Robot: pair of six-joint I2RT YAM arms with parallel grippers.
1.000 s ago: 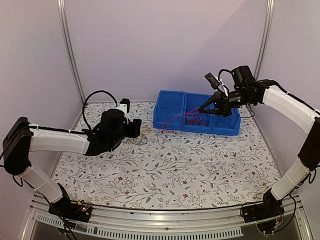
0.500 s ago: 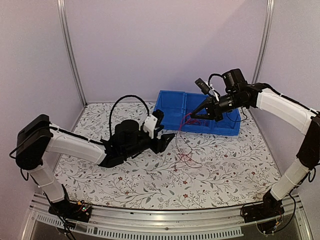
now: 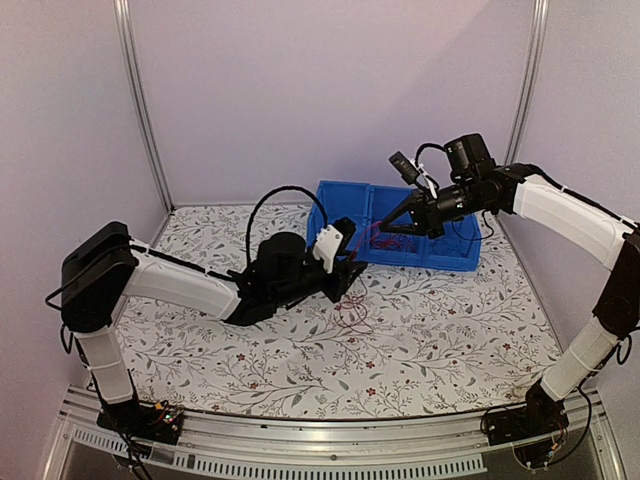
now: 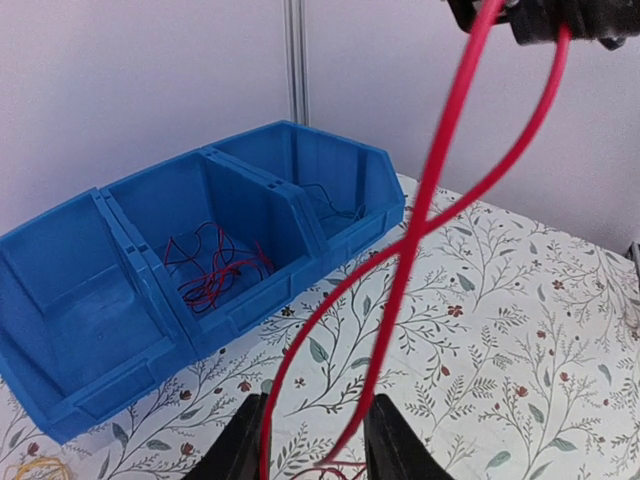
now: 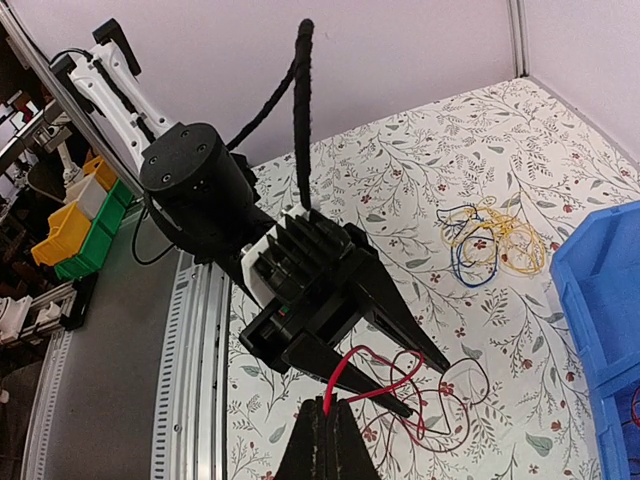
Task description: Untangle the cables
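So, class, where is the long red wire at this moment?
In the left wrist view, the red wire hangs as a crossed loop from the right tool at top right down into the open left tool, beside the blue bin.

No legible text, labels or numbers.

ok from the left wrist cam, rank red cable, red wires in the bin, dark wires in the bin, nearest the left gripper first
1. red cable, between the fingers of the left gripper
2. red wires, middle compartment of the blue bin
3. dark wires, far compartment
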